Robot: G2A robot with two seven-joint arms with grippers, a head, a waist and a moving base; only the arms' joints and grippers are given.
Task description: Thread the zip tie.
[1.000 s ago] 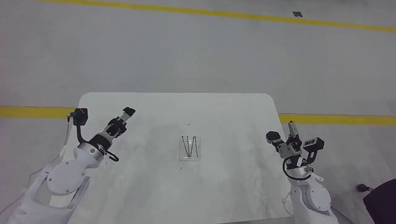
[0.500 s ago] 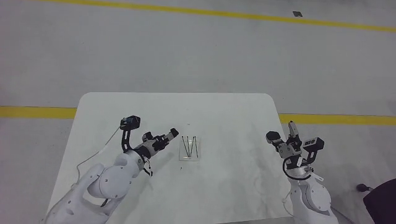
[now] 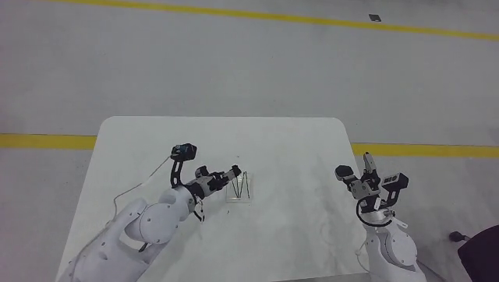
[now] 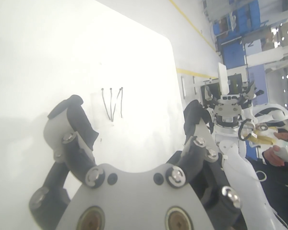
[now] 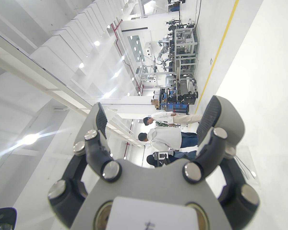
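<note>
Top view: my left gripper point(image 3: 232, 171) hangs just beside the zip ties point(image 3: 239, 185). They lie as a small bunch of thin dark strands on a clear sheet point(image 3: 234, 197) near the middle of the table point(image 3: 296, 138). My right gripper point(image 3: 355, 167) sits well apart at the table's right edge, fingers spread and holding nothing. From up here I cannot separate one tie from the next.

Left wrist view: my fingers point(image 4: 72, 111) are spread wide with nothing between them. The zip ties point(image 4: 112, 104) lie ahead on the table, apart from both pads. I count about four strands, each with a small head at the far end. Three seem to meet near their tails, but I cannot tell which lies on top. I judge them very light, thin, springy and slick, and flat enough to the surface to be hard to get under. I would pinch one near its head, where there is more to grip, and expect its neighbours to drag along. The head slots are too small to make out.

Right wrist view: my right gripper point(image 5: 156, 112) points out toward the room, fingers parted and empty.
</note>
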